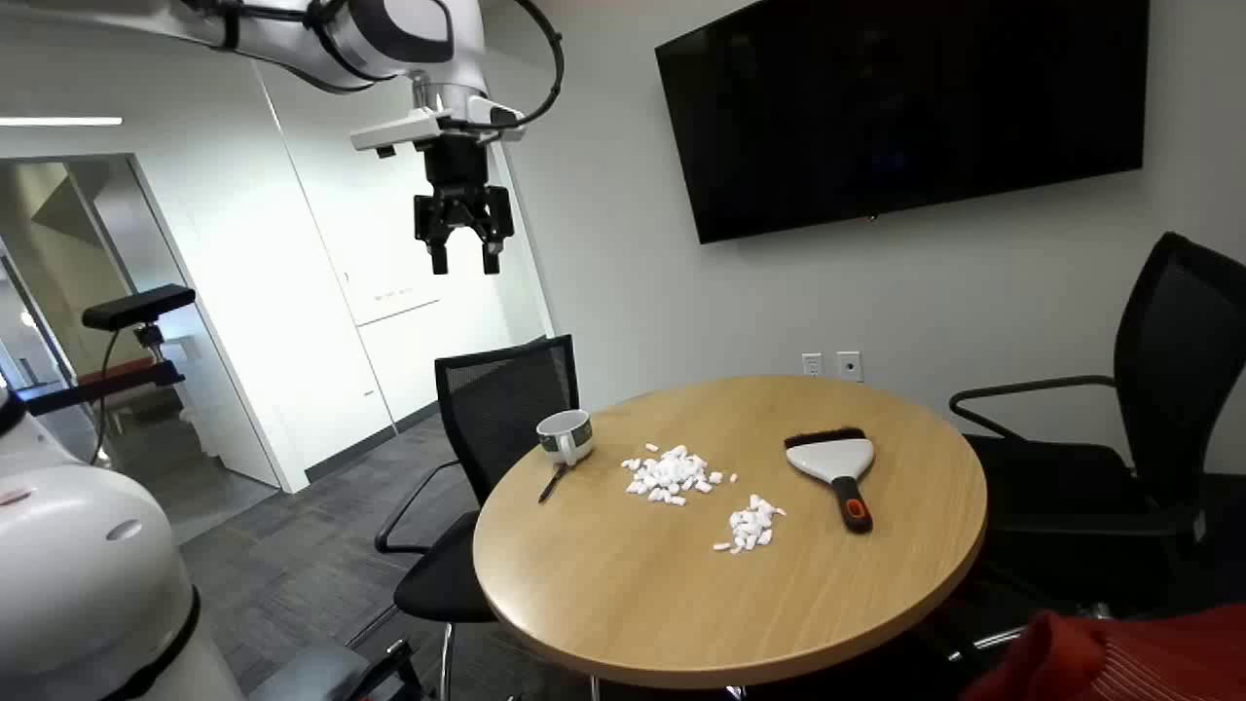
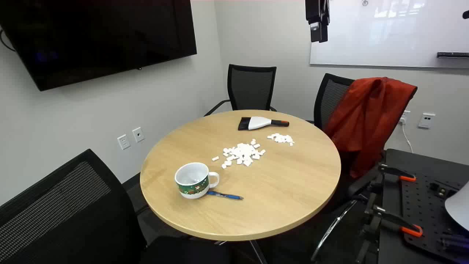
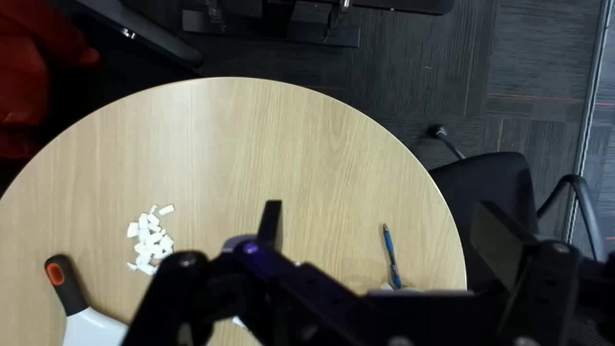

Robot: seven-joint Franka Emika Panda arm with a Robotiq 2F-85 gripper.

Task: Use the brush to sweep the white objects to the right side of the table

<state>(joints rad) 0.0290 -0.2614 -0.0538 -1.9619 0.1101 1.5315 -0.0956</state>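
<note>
The brush (image 1: 827, 458) lies flat on the round wooden table (image 1: 623, 604), with its pale head and dark handle also visible in an exterior view (image 2: 259, 123). In the wrist view its handle (image 3: 67, 283) shows at the lower left; the bristles are out of view. The white objects lie in a larger pile (image 1: 670, 474) and a smaller pile (image 1: 751, 526) nearer the brush. In the wrist view the smaller pile (image 3: 151, 240) shows, while the larger is mostly hidden behind the gripper. My gripper (image 1: 465, 259) is open and empty, high above the table, away from the brush.
A white patterned cup (image 2: 193, 180) stands near the table edge with a blue pen (image 2: 225, 195) beside it. Black chairs (image 1: 506, 399) surround the table, and a red jacket (image 2: 370, 117) hangs on one. A large screen (image 1: 905, 107) is on the wall.
</note>
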